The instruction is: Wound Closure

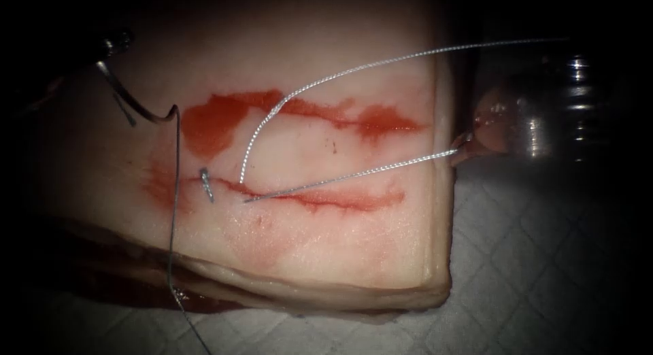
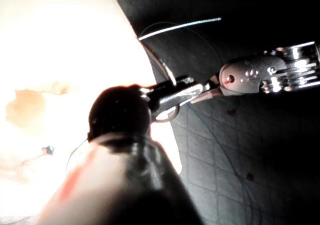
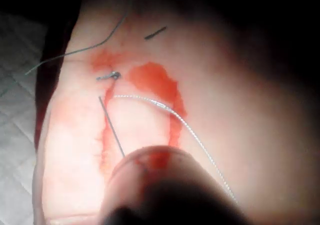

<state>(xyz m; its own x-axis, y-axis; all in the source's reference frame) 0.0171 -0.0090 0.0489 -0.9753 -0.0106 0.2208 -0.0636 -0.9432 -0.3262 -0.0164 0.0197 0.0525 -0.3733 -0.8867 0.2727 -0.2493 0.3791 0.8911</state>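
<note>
A pale quilted pad point(image 1: 530, 260) with a diamond-stitched pattern covers the bench at lower right; the frame's edges are in darkness.

Pale pink tissue point(image 1: 354, 253) streaked with red fluid point(image 1: 211, 124), silvery thread point(image 1: 354, 73), white quilted diamond-patterned cloth point(image 1: 537, 260).

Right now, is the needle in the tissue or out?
Out: the needle is held up by the left tool, above the tissue.

The worktop point(image 1: 544, 273), covered by a pale quilted cloth with a diamond pattern, carries the tissue point(image 1: 326, 253); a dark thread point(image 1: 187, 314) trails onto the cloth.
</note>
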